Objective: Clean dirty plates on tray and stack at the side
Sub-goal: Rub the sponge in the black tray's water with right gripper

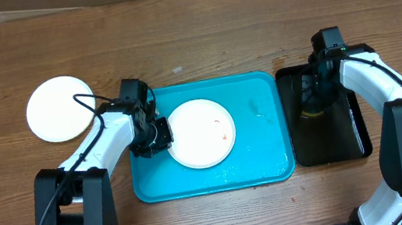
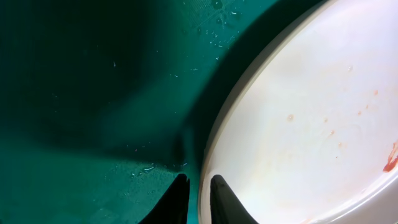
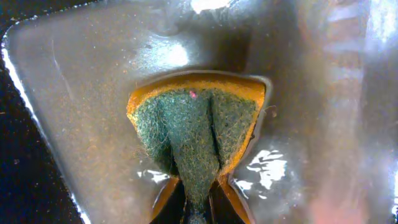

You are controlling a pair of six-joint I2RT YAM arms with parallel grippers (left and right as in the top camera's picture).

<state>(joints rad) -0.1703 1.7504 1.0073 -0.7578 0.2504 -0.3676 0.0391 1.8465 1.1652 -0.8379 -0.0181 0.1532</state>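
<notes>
L wrist view: left gripper (image 2: pixel 199 186), only two dark fingertips showing, the rest cut off at the bottom edge. The jaws are nearly together w/ the rim of a white plate (image 2: pixel 311 124) in the slim gap, one tip over the plate, the other outside it; they are not yet clamped on the rim. The plate carries faint orange specks and a red-orange smear at the right edge of frame; much of it is out of frame. Beyond it lies the turquoise tray (image 2: pixel 93 93), floor in deep shadow, w/ small water drops.

R wrist view: right gripper (image 3: pixel 199 202), jaws together, pinching a sponge (image 3: pixel 193 124), green scourer side up, yellow edge around it. Its near end is hidden between the jaws. It rests on a wet black tray (image 3: pixel 74 124); glare blurs the far part.

Overhead: the smudged plate sits left of centre in the turquoise tray. The black tray lies just right of it; the sponge there is hard to make out. Farther left, on the wooden table (image 1: pixel 213 32), a second plate (image 1: pixel 61 108), white, lies apart from the tray.
</notes>
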